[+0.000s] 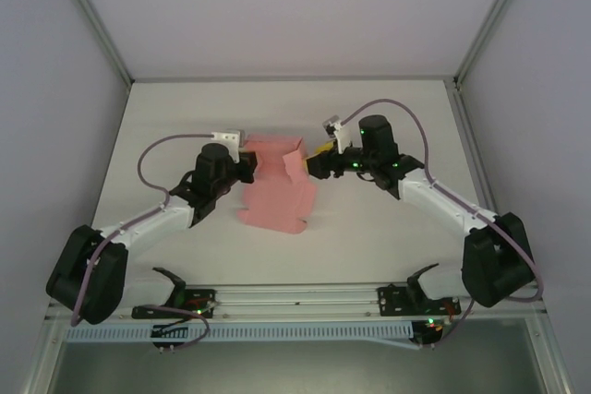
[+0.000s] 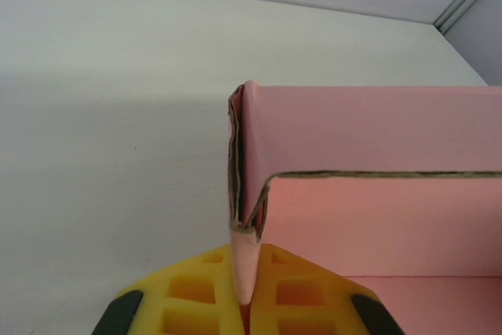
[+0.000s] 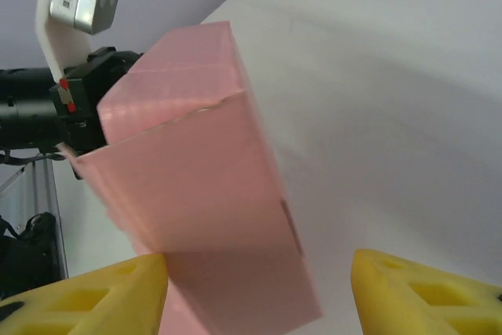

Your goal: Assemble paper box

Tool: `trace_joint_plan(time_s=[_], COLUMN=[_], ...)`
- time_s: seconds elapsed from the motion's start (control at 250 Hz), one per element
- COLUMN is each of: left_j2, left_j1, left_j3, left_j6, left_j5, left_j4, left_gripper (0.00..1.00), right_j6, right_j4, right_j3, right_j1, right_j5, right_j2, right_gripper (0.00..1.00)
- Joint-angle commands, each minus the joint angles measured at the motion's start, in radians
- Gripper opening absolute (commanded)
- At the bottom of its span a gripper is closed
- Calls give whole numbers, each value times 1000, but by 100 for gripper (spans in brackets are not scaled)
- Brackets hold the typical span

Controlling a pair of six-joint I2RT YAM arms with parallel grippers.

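The pink thin-card paper box [image 1: 277, 193], a die-cut sheet only partly folded, lies mid-way across the white table [image 1: 388, 117], btwn the two grippers. Its near part is flat, its far edge is turned up into a low wall, and a flap stands at the wall's right end. Step in hand, prob.: raising and fixing that far wall and its corners. The left gripper [image 1: 247, 165] is pressed together on the wall's folded left corner; in the left wrist view its yellow fingers [image 2: 212, 264] pinch doubled card. The right gripper [image 1: 316, 165] is spread w/ nothing in it; in its wrist view the yellow fingertips [image 3: 102, 288] sit wide apart, the upright card just ahead. Next move likely needs the right gripper to close on the free flap & fold it in while the left steadies the corner. Thin card, so it could crease or slip. Left arm reaches up-right from its base, right arm up-left, both wrists turned toward the box.
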Motion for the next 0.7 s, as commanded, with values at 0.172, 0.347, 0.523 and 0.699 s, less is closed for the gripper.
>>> trace_joint_plan(time_s=[0.172,0.347,0.523,0.699], left_j2=[-16,-17,-5,-18], left_j1=[-1,0,0,-1], left_j3=[24,36,38,35], left_j6=[3,-8,-15,0], left_j5=[37,-38,-39,-7], left_j4=[26,-31,-30,-19], left_gripper=[0,0,0,0], right_j6=[0,-4,-12,-34], right_j4=[-25,-53,-32,-59], right_j3=[59,46,-5,11], right_j1=[63,77,78,80], right_j5=[279,286,167,177], right_j2=[50,-7,-58,-39], right_gripper=[58,64,68,68])
